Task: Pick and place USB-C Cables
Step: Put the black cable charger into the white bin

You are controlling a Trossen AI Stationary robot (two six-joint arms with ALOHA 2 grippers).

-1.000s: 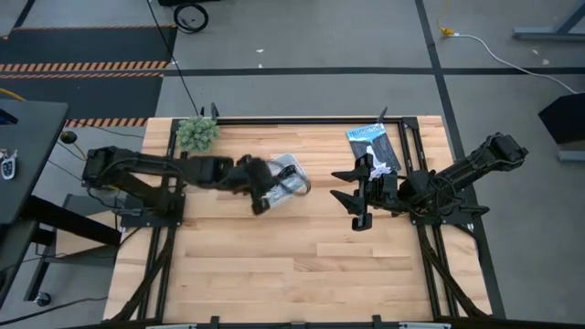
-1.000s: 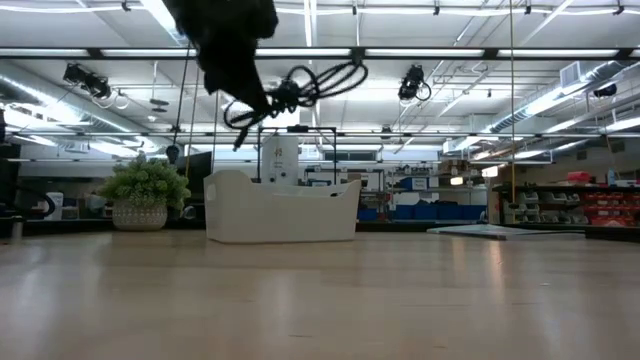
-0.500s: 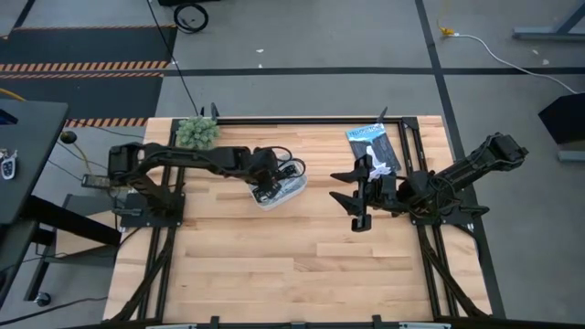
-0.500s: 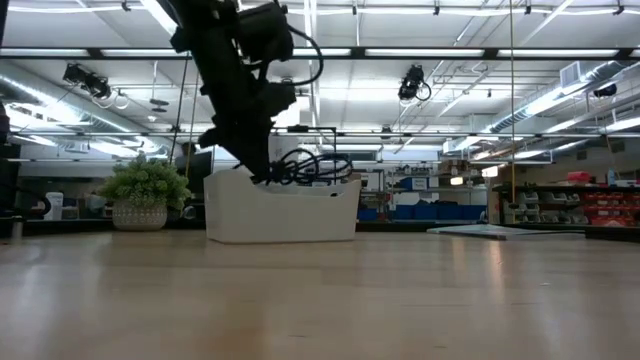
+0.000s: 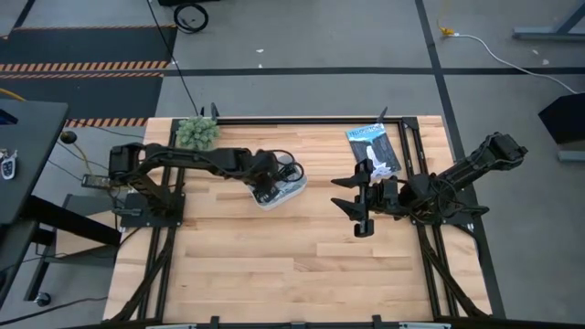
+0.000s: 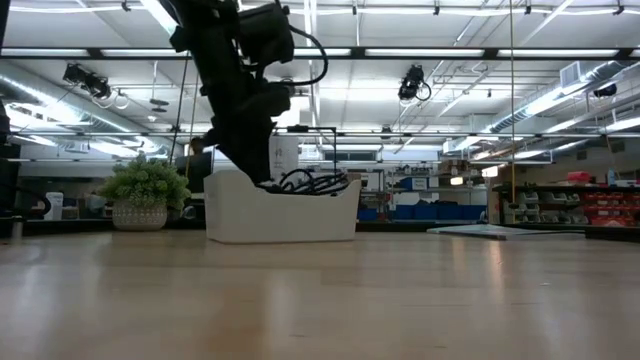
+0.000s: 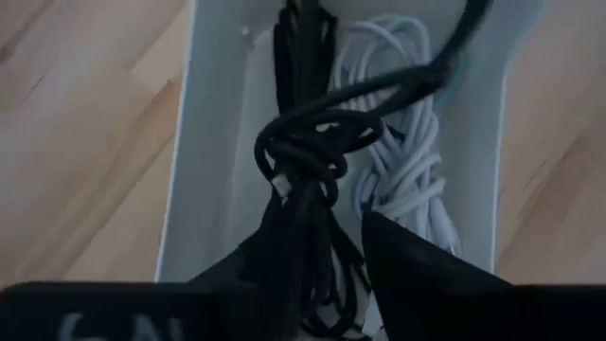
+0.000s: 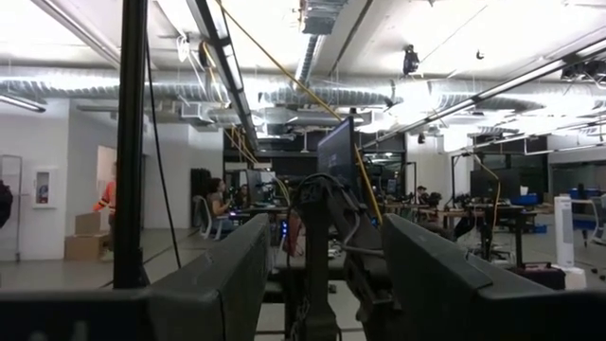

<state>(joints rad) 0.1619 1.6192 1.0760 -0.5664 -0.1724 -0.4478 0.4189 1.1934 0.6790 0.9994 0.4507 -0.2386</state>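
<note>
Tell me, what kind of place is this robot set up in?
Probably a big open lab or workshop. The wooden table stands on a bare grey floor with hazard stripes, exposed ceiling ducts run under long strip lights, and people sit at desks behind.

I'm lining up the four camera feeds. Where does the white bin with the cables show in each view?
High view: the white bin lies left of centre, under the left gripper.
Low view: it stands left of centre at the far side, right of the potted plant.
Left wrist view: it fills the middle, holding a black cable and a white cable.
Right wrist view: not in it.
Shared landmark: the black cable.
</note>
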